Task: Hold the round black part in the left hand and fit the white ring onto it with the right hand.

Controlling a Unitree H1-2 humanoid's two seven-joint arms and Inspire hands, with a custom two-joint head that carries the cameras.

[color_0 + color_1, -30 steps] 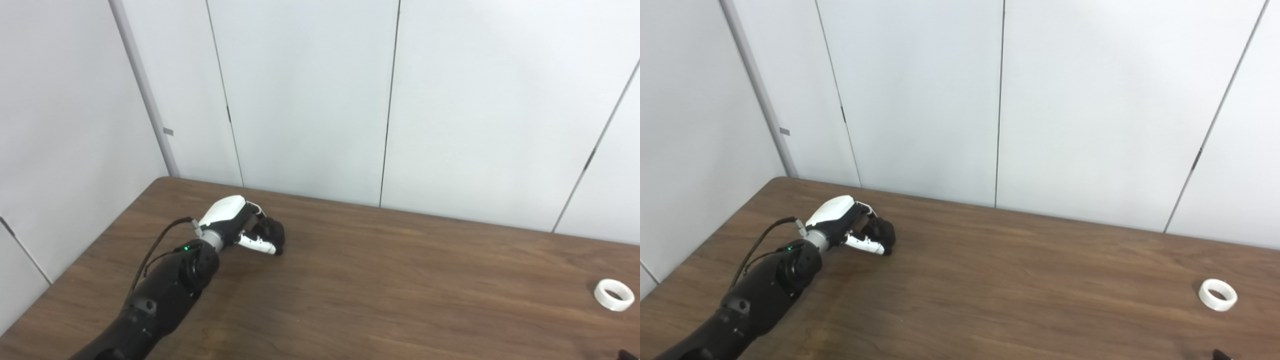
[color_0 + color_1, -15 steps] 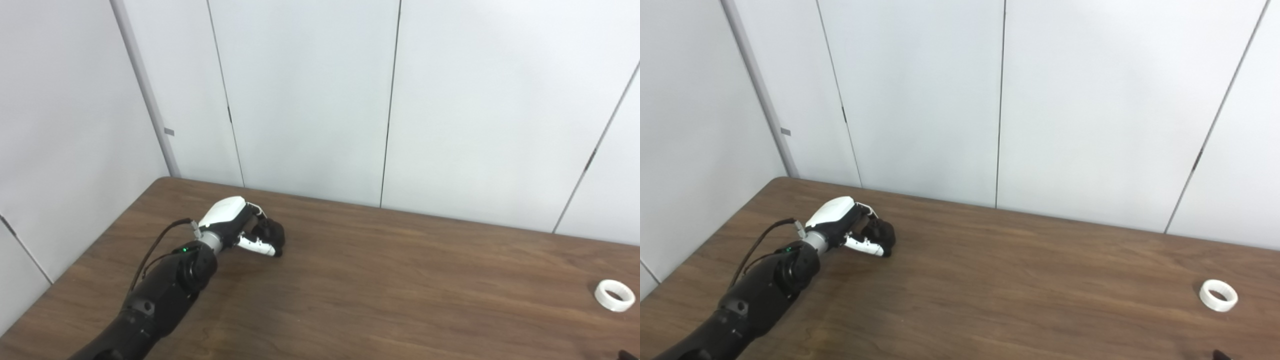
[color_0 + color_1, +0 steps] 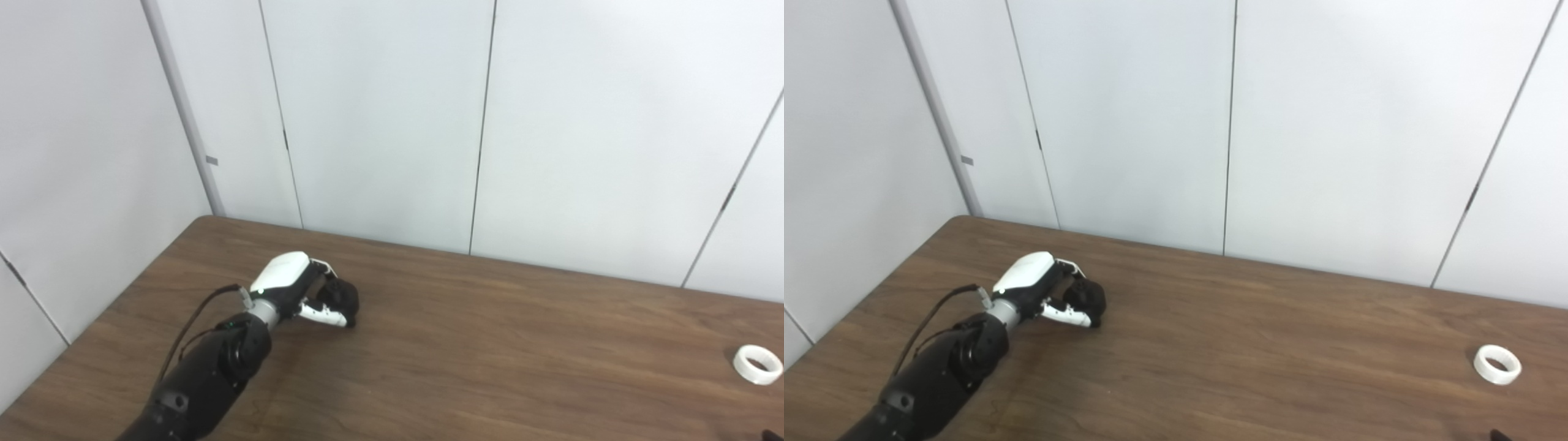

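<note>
At the left of the frame we see the left hand clasped around the round black part, low over the brown table. The white ring lies flat at the lower right edge, well apart from it. Only a dark sliver shows in the bottom right corner, so we cannot tell the right hand's state.

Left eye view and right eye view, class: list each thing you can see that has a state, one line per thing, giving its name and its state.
left hand: low over the table, fingers closed around the round black part.
round black part: gripped in the left hand, at table level.
white ring: lying flat on the table at far right, untouched, not yet fitted.
right hand: not clearly in view.
table: bearing the ring.
</note>
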